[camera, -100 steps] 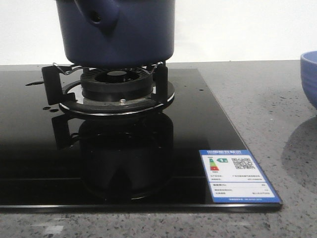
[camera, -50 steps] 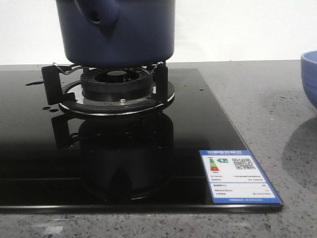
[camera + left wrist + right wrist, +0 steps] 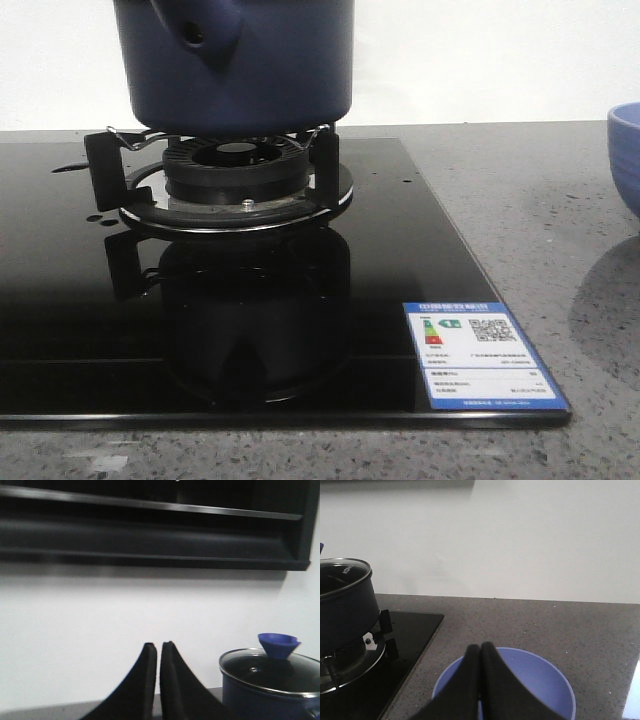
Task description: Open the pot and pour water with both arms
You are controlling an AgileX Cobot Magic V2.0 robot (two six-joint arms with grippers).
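The pot (image 3: 235, 65) sits on a black hob (image 3: 420, 250) set in speckled grey counter (image 3: 540, 200); both arms' fingers pressed together, empty.

Both grippers: matte black, curved, tapering fingers (image 3: 150, 680).

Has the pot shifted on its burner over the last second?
No. The pot sits in the same spot over the burner stand, its side lug in the same place against the stand's prongs.

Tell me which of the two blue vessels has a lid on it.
The dark navy pot on the burner stand: it wears a glass lid with a blue knob. The lighter blue bowl on the counter is open.
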